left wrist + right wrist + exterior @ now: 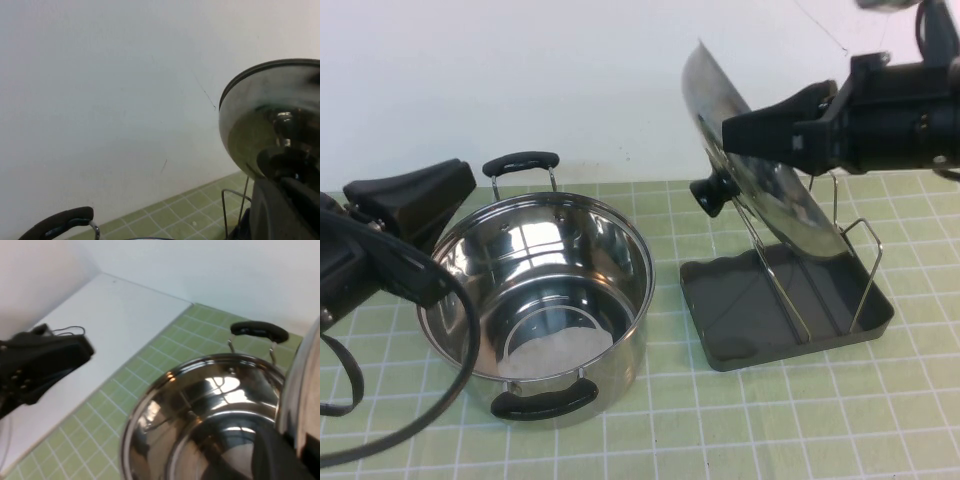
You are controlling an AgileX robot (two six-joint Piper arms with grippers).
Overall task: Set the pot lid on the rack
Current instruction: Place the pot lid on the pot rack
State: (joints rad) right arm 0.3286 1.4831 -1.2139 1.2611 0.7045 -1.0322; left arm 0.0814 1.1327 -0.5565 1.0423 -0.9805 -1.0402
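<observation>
Right gripper (735, 135), at two o'clock, pinches the pot lid (765, 175) on edge, knob toward the pot (545, 300), so its rim can slot between the rack (785, 300) wires. Left gripper (415, 200) waits at nine o'clock beside the pot; whether it is open cannot be told.

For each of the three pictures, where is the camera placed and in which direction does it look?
High view: raised on the robot's side, angled down at the pot and rack; both arms show, the right pincer clamping the tilted pot lid over the rack, the left pincer beside the pot.
Left wrist view: faces the wall and the pot lid.
Right wrist view: looks into the pot, toward the left pincer.
Shared: both wrist views catch the pot's far handle.
</observation>
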